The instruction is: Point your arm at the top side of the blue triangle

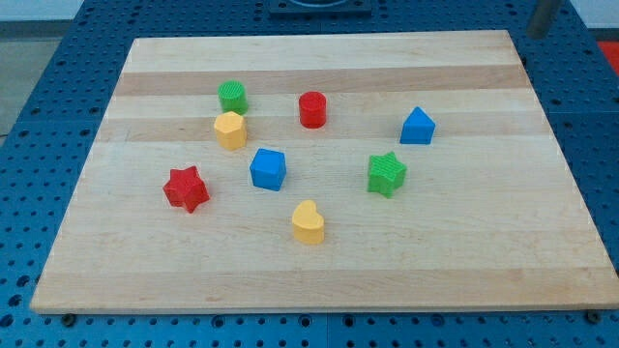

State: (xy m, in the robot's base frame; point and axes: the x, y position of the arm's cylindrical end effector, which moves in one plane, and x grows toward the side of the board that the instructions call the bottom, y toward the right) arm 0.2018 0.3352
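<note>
Camera view: blue triangle [418,127] sits toward the wooden board's [319,280] right, well apart from the red cylinder [311,110] and green star [387,174]. A blurred dark rod [543,17] shows at the top right corner; my tip is not visible, so its state cannot be told. Risk: approaching from there, an overshoot could nudge the triangle downward.
</note>
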